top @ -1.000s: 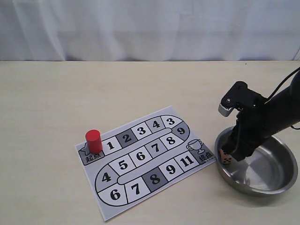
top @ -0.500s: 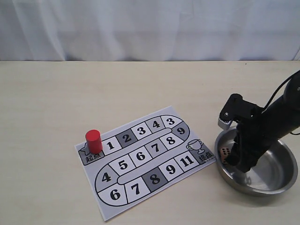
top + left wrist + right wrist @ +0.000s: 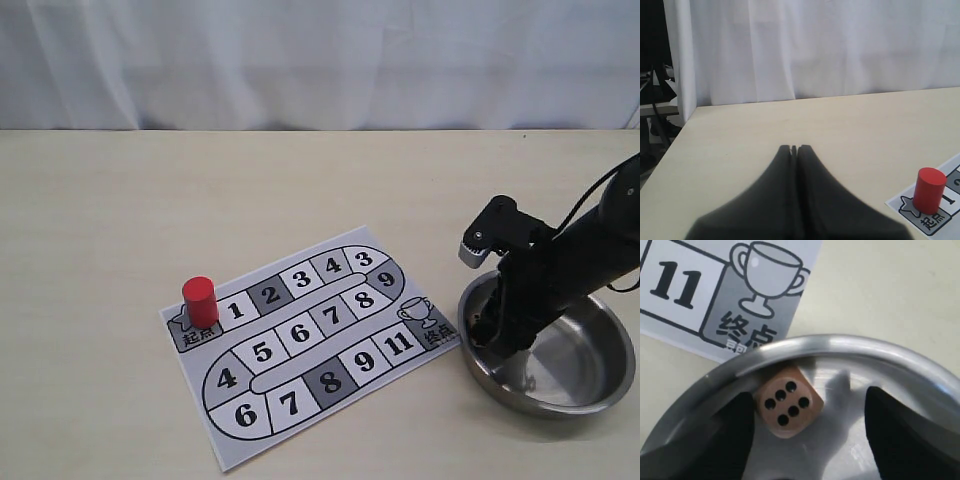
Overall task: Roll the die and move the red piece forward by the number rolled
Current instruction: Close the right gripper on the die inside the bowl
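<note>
The die (image 3: 787, 401), a tan cube with six black pips facing the camera, lies inside the steel bowl (image 3: 840, 342) against its wall. My right gripper (image 3: 809, 405) is down in the bowl, open, its two dark fingers wide apart on either side of the die; one finger (image 3: 735, 432) is right beside it. In the exterior view the right gripper (image 3: 497, 335) hides the die. The red piece (image 3: 200, 300) stands upright on the start square of the board (image 3: 300, 340). My left gripper (image 3: 794, 148) is shut and empty, over bare table, with the red piece (image 3: 930, 189) off to its side.
The steel bowl (image 3: 600, 390) sits just right of the board's trophy end square (image 3: 420, 312). A white curtain (image 3: 320, 60) hangs behind the table's far edge.
My right gripper has sunk lower into the bowl and now covers the die, which showed at the bowl's left wall in the exterior view before. The red piece has not moved.
</note>
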`<state>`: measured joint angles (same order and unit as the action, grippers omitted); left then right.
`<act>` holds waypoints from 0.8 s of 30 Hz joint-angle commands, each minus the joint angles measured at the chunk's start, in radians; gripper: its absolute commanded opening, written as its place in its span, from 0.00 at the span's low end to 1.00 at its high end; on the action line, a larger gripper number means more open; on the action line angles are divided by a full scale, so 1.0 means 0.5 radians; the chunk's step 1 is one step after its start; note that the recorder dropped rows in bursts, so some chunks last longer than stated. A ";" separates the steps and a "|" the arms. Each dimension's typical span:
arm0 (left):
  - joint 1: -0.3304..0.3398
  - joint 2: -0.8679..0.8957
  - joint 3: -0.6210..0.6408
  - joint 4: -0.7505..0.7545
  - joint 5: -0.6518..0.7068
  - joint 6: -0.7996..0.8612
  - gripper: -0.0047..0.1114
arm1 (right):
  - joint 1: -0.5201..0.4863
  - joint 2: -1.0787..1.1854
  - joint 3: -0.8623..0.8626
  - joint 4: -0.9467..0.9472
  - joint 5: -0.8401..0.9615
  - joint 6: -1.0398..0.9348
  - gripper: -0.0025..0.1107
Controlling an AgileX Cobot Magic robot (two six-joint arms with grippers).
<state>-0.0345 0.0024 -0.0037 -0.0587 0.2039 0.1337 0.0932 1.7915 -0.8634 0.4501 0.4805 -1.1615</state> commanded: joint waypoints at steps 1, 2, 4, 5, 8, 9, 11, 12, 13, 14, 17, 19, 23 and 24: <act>-0.006 -0.005 0.007 -0.004 -0.014 -0.009 0.04 | 0.003 -0.002 0.007 0.016 -0.018 0.015 0.56; -0.006 -0.005 0.007 -0.004 -0.014 -0.009 0.04 | 0.003 0.003 0.011 0.016 -0.018 0.046 0.56; -0.006 -0.005 0.007 -0.004 -0.014 -0.009 0.04 | 0.003 0.036 0.011 0.016 -0.018 0.065 0.56; -0.006 -0.005 0.007 -0.004 -0.014 -0.009 0.04 | 0.003 0.044 0.011 0.016 -0.018 0.065 0.56; -0.006 -0.005 0.007 -0.004 -0.014 -0.009 0.04 | 0.003 0.073 0.011 0.016 -0.022 0.065 0.51; -0.006 -0.005 0.007 -0.004 -0.014 -0.009 0.04 | 0.003 0.073 0.011 0.016 -0.022 0.067 0.48; -0.006 -0.005 0.007 -0.004 -0.014 -0.009 0.04 | 0.003 0.073 0.011 0.016 -0.022 0.104 0.37; -0.006 -0.005 0.007 -0.004 -0.014 -0.009 0.04 | 0.003 0.073 0.011 0.016 -0.022 0.104 0.30; -0.006 -0.005 0.007 -0.004 -0.014 -0.009 0.04 | 0.003 0.073 0.011 0.016 -0.022 0.104 0.27; -0.006 -0.005 0.007 -0.004 -0.014 -0.009 0.04 | 0.003 0.073 0.011 0.016 -0.022 0.104 0.24; -0.006 -0.005 0.007 -0.004 -0.014 -0.009 0.04 | 0.003 0.065 0.011 0.012 -0.018 0.104 0.16; -0.006 -0.005 0.007 -0.004 -0.014 -0.009 0.04 | 0.003 0.045 0.011 0.012 -0.018 0.104 0.10; -0.006 -0.005 0.007 -0.009 -0.014 -0.009 0.04 | 0.003 -0.026 0.011 0.012 -0.003 0.112 0.06; -0.006 -0.005 0.007 -0.009 -0.014 -0.009 0.04 | 0.003 -0.046 0.011 0.012 0.017 0.116 0.06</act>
<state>-0.0345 0.0024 -0.0037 -0.0587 0.2039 0.1319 0.0932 1.8006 -0.8613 0.4520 0.4767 -1.1125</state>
